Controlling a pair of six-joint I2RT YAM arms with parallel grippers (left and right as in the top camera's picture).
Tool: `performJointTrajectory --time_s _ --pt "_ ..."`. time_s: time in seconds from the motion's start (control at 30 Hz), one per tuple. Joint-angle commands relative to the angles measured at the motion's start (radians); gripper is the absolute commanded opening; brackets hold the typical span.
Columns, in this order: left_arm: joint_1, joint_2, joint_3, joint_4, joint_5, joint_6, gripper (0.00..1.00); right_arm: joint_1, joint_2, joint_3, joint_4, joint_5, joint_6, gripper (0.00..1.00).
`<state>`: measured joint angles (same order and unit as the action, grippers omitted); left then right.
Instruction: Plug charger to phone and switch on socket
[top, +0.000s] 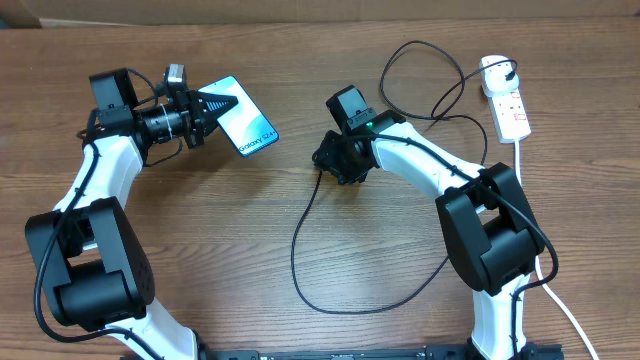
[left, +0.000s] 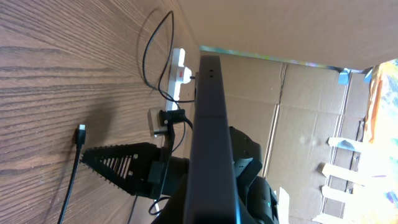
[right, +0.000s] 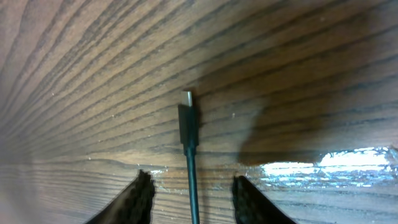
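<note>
The phone (top: 247, 124) with its blue-white screen is lifted off the table at the upper left, with my left gripper (top: 220, 106) shut on it. In the left wrist view the phone (left: 209, 130) shows edge-on, beside one ribbed finger (left: 118, 165). The charger cable (top: 300, 235) loops across the table. Its connector tip (right: 188, 118) lies on the wood, pointing away from my right gripper (right: 193, 200). That gripper is open, and its fingers stand on either side of the cable without touching it. The white socket (top: 506, 98) lies at the far right with the charger's plug in its end.
The socket's thick white cord (top: 545, 285) runs down the right edge of the table past the right arm's base. Cardboard walls stand along the back of the table (top: 330, 215). The black cable's wide loop lies in front, between the two arm bases.
</note>
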<state>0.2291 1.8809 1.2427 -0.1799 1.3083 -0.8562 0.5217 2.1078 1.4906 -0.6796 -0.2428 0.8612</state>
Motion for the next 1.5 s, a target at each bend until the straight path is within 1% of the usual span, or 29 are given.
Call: performJointTrajectory --time_s 0.0,0.5,0.63,0.93,1.37,1.47 --pt "0.000 -0.003 0.029 0.003 0.035 0.026 0.04 0.001 -0.003 0.002 0.006 0.037 0.007 0.35" --pt "0.000 -0.003 0.029 0.000 0.035 0.026 0.04 0.001 0.045 0.002 0.035 -0.009 0.029 0.32" --pt "0.000 -0.003 0.029 0.000 0.035 0.026 0.04 0.001 0.070 0.002 0.035 -0.008 0.029 0.29" --pt "0.000 -0.003 0.029 0.000 0.035 0.026 0.04 0.001 0.071 0.002 0.054 -0.012 0.029 0.20" --pt "0.000 -0.003 0.029 0.000 0.046 0.026 0.04 0.001 0.083 0.002 0.077 -0.001 0.021 0.17" --pt "0.000 -0.003 0.029 0.000 0.046 0.026 0.04 0.001 0.082 0.002 0.077 -0.001 0.021 0.13"
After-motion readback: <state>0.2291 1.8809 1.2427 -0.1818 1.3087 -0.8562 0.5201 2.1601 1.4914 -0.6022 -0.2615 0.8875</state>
